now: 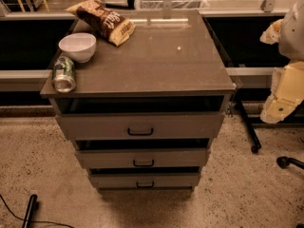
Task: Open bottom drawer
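The bottom drawer is the lowest of three grey-brown drawer fronts on the cabinet. It has a small black bar handle at its centre. A dark gap shows above its front, as with the two drawers above it. My gripper hangs at the right edge of the view, pale and yellowish, higher than the cabinet top. It is well to the right of the cabinet, apart from it, and far above the bottom drawer's handle.
On the cabinet top stand a white bowl, a green can lying on its side at the left edge, and a chip bag. A black chair leg with castors is on the floor at right. A black cable and rod lie at lower left.
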### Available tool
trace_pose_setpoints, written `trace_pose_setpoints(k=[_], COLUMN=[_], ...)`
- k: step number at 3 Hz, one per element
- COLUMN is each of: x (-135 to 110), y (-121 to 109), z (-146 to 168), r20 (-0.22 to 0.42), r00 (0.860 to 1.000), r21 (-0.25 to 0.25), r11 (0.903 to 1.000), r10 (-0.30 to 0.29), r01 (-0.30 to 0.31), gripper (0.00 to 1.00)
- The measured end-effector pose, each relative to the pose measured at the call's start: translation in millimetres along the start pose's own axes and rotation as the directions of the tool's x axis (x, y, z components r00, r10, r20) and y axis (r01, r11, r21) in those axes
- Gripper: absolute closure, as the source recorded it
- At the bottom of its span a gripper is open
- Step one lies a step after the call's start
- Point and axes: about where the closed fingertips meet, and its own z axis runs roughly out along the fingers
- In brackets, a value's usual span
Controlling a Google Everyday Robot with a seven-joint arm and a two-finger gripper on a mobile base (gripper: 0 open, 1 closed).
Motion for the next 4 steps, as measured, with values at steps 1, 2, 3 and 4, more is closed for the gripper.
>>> trace_pose_setpoints(k=[1,2,3,4], x=[0.0,-2.2,-12.2,-40.3], y=[0.0,-1.9,23.7,84.8], z=[0.0,21.4,78.0,142.6], r20=[0.0,0.015,0.127,0.321], r00=[1.0,1.0,0.992,0.946], r21=[0.0,-0.04,-0.134,-0.208], r11=[1.0,0.9992,0.991,0.978], r10=[0.0,0.01,0.017,0.055], r01=[0.0,-0.009,0.0,0.014], gripper=[0.0,0.0,0.0,0.0])
